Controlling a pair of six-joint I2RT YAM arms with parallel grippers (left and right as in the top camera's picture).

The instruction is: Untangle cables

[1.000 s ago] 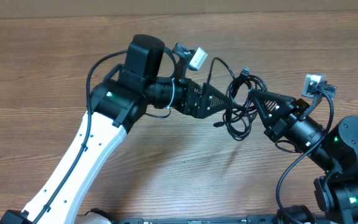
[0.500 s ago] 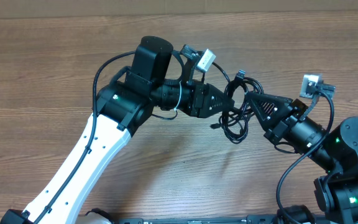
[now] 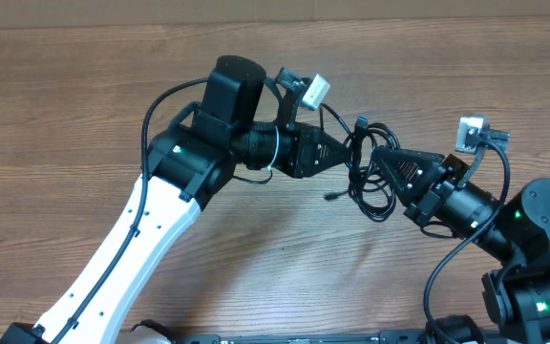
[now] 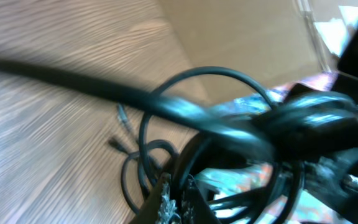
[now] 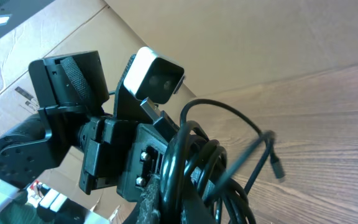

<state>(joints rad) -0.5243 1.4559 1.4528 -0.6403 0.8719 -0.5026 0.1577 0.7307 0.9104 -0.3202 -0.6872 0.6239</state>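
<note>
Overhead: the thin black cables (image 3: 363,164) form one tangled bundle held above the brown wood-grain counter (image 3: 84,115). The left jaws and right jaws meet it from opposite sides, both clenched on it, and loops sag below them. Left wrist: the picture is blurred, and the cables (image 4: 185,113) curl just ahead of the jaws. Right wrist: the cables (image 5: 185,162) curl up out of the jaws, a small plug tip (image 5: 277,168) dangling to their right

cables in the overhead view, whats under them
Only bare wooden table shows beneath the cables. Where the left hand and right hand meet, it's hidden.
</note>
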